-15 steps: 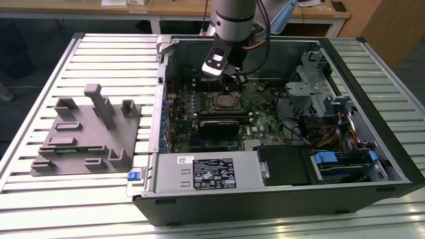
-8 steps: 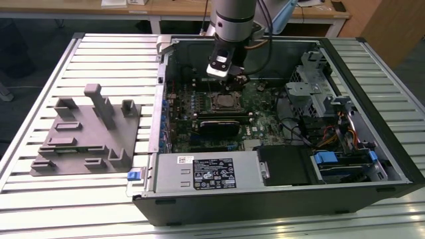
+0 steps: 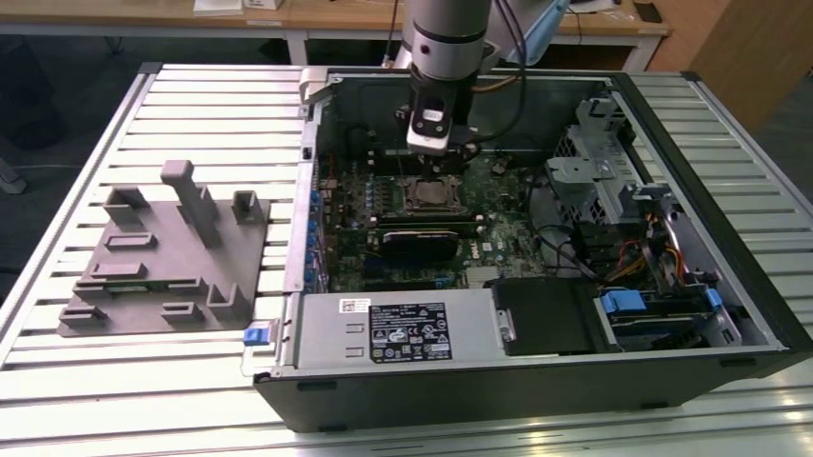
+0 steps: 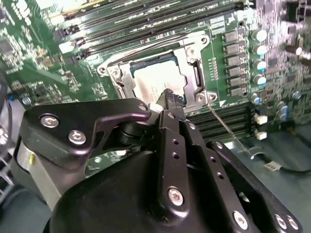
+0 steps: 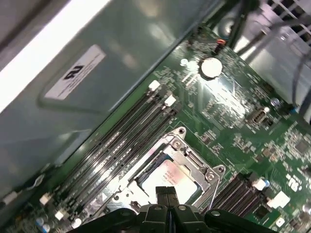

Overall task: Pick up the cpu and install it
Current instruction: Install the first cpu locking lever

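While the gripper (image 3: 439,145) hangs inside the open computer case (image 3: 711,324), upper middle of the exterior view, its fingers (image 5: 166,194) are pressed together and carry nothing. In both wrist views the chip (image 4: 155,80) lies flat in the metal-framed socket (image 4: 192,53) on the green board (image 5: 228,116), just beyond the fingertips. A grey fixture (image 3: 159,257) sits on the slatted table (image 3: 76,400), left of frame.

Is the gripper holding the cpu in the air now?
No: in both wrist views the cpu lies flat inside the socket frame on the motherboard, with the gripper just above it, fingers together.
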Robot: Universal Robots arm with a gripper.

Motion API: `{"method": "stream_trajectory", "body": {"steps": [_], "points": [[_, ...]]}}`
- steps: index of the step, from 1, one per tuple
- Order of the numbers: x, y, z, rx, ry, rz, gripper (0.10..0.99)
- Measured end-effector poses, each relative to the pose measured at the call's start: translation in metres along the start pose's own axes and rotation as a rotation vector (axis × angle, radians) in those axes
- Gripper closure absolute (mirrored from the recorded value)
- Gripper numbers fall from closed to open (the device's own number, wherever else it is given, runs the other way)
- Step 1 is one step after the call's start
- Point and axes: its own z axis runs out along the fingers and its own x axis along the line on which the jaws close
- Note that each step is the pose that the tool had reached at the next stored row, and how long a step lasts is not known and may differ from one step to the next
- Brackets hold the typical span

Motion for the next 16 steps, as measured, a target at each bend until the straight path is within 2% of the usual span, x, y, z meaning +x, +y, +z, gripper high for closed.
{"method": "stream_trajectory", "body": {"steps": [16], "points": [[0.0000,0.0000,0.0003,0.002,0.0060,-0.272,0.980]]}}
